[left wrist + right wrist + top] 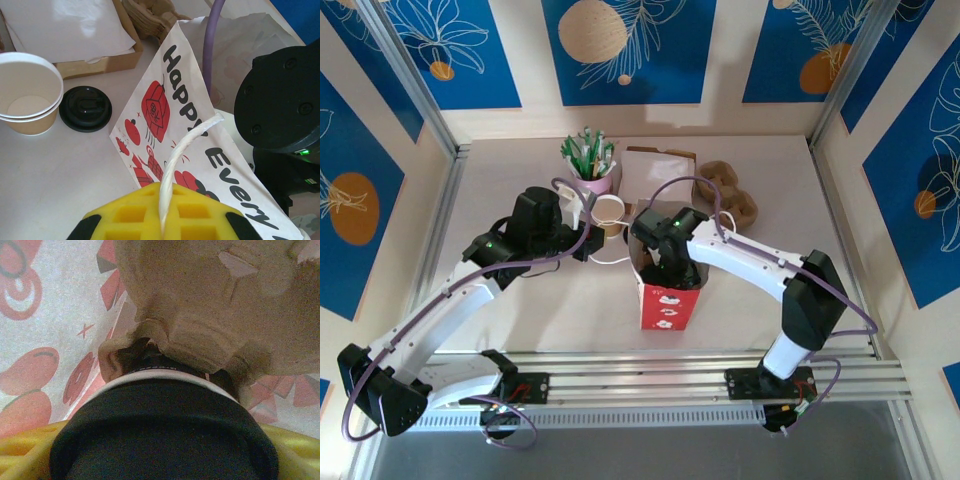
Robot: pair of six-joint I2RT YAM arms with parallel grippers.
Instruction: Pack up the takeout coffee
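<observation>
From above, my right gripper [665,268] points down into the open top of the red and white paper bag [670,305]. The bag stands on the table [570,315], at 6 o'clock from the middle. My left gripper [586,243] is at 9 o'clock from the bag, just beside it. Past the bag, from 11 to 1 o'clock, are a pink cup of sticks [592,178], an open tan cup [610,212], a box [655,165] and a brown cup tray [730,195]. Blue and cream walls stand close on three sides.

In my left wrist view, my yellow pads [190,222] are clenched on the bag's white string handle [185,150]. I think this holds the bag open. A loose black lid [85,107] lies on the table at 9 o'clock, right by the open cup.

In my right wrist view, the takeout coffee [160,430] sits between my yellow fingers [20,450]. I am grasping it, with my fingers spread wide around it. Its black lid is the part I see. A lumpy brown tray [210,315] is just past it at 12 o'clock, inside the bag. The bag's inner wall is at 9 o'clock.

My right arm has the cup, so that arm does the next move. I think the cup stands up and down, like the bag, but I cannot be sure. The space inside is tight.
</observation>
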